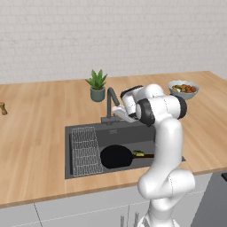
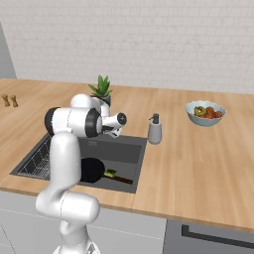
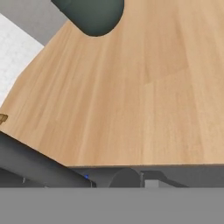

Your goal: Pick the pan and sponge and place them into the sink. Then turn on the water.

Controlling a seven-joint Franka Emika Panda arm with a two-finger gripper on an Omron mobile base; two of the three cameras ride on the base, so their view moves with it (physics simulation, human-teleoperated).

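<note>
The black pan [image 1: 116,156] lies flat in the dark sink [image 1: 133,133], its thin handle pointing right. The green and yellow sponge [image 1: 138,154] rests on the handle's root, beside the pan [image 2: 92,169] in the right base view. My gripper [image 1: 119,111] reaches over the sink's back rim, close to the base of the dark gooseneck faucet [image 1: 109,99]. How wide its fingers stand is hidden by the hand. In the hand view a dark faucet bar [image 3: 35,166] crosses the lower left. No water runs from the spout.
A wire rack [image 1: 85,150] fills the sink's left side. A potted plant [image 1: 97,86] stands behind the faucet, a soap dispenser [image 2: 155,130] right of the sink, a fruit bowl [image 1: 183,88] far right. Small shakers [image 2: 10,100] stand far left.
</note>
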